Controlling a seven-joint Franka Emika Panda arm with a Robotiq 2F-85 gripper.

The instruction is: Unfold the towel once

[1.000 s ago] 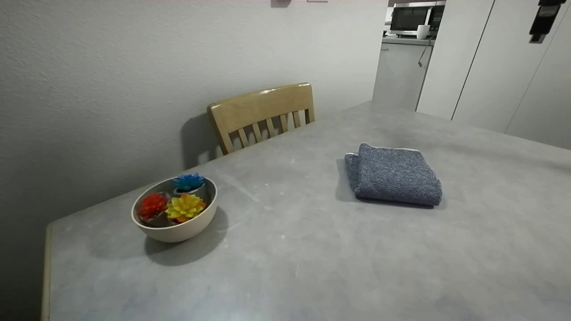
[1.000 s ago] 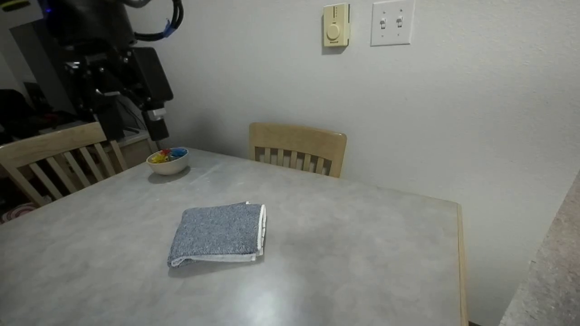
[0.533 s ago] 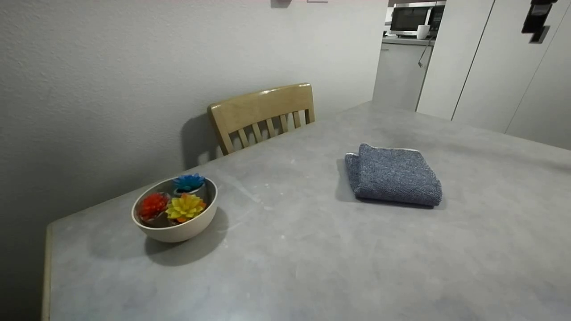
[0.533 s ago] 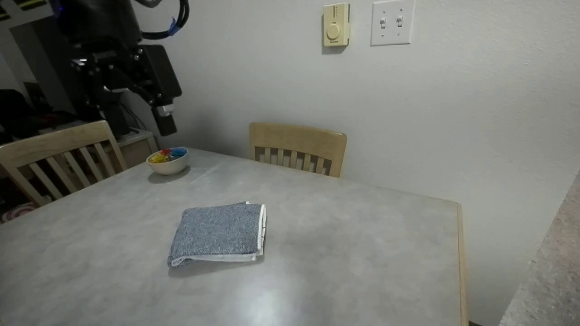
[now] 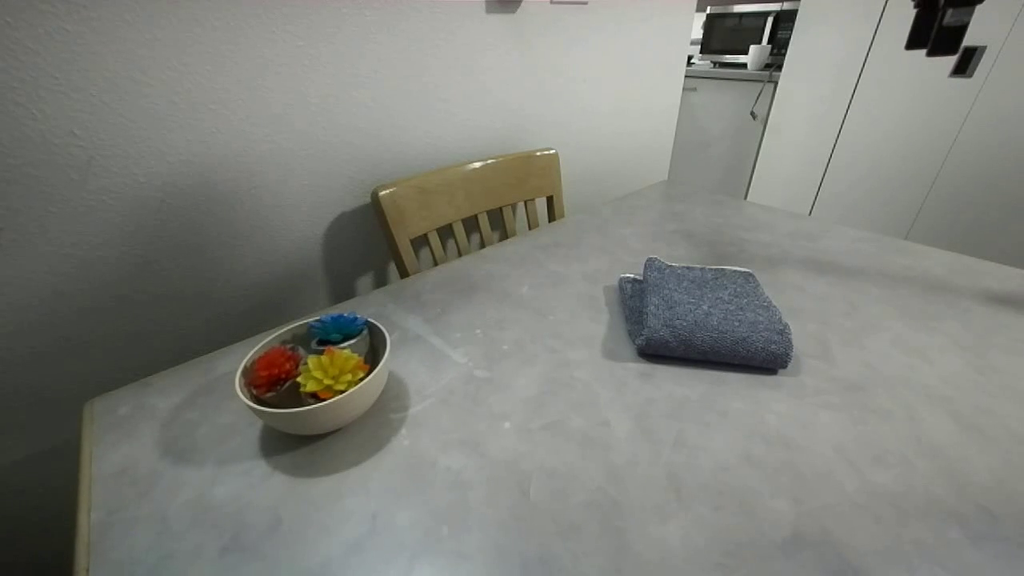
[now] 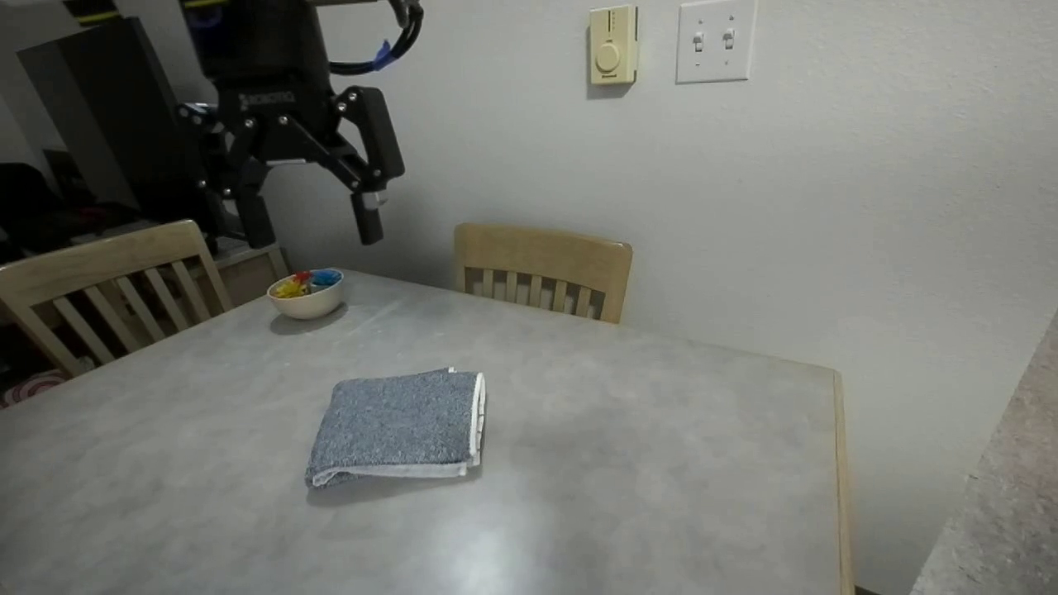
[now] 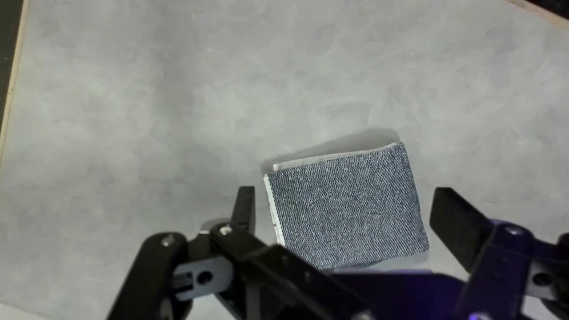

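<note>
The towel is a blue-grey folded cloth with white edges. It lies flat on the table in both exterior views (image 5: 712, 314) (image 6: 398, 421) and in the wrist view (image 7: 349, 206). Its white edges lie along its left and upper sides in the wrist view. My gripper (image 6: 314, 237) is open and empty, high above the table. In the wrist view its fingers (image 7: 344, 195) stand wide apart, with the towel showing below and between them. The gripper base hides part of the towel's lower edge there. Only the fingertips (image 5: 934, 40) show at the top right in an exterior view.
A white bowl (image 5: 352, 404) with red, yellow and blue artificial succulents stands on the grey table (image 5: 512, 496). It also shows in an exterior view (image 6: 307, 307). Wooden chairs (image 6: 541, 256) (image 6: 107, 273) stand at the table's edges. A wall (image 6: 785, 207) rises behind.
My gripper has moved to the right in the exterior view that shows the arm, and turned so both open fingers show. In the other view the fingertips shifted left. The towel has not moved.
</note>
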